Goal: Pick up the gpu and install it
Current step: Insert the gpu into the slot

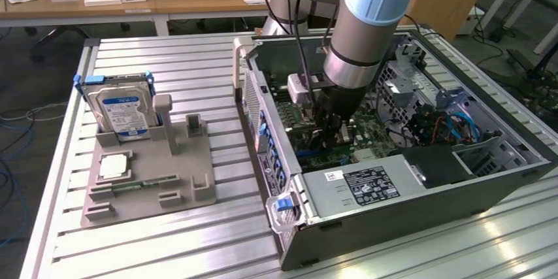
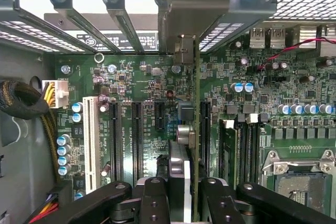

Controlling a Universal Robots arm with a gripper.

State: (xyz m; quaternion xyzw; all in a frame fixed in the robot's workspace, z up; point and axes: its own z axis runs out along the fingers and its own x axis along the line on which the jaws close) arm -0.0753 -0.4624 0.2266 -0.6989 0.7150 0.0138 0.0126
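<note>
Gpu (image 2: 197, 129) stands edge-on inside the open computer case (image 1: 488, 181) on the slatted bench (image 1: 174, 240), above the green motherboard (image 2: 136, 87) beside its long dark slots (image 2: 137, 135). The pincer (image 2: 185, 195) is clamped on the gpu's near end, fingers (image 2: 218, 203) either side.

In the exterior view the arm (image 1: 362, 27) and the gripper (image 1: 330, 129) mostly hide any card within the computer case (image 1: 410, 181). In the wrist view the gpu (image 2: 196, 129) shows edge-on (its faces hidden), its near end cut off between the fingers (image 2: 155, 198).
</note>
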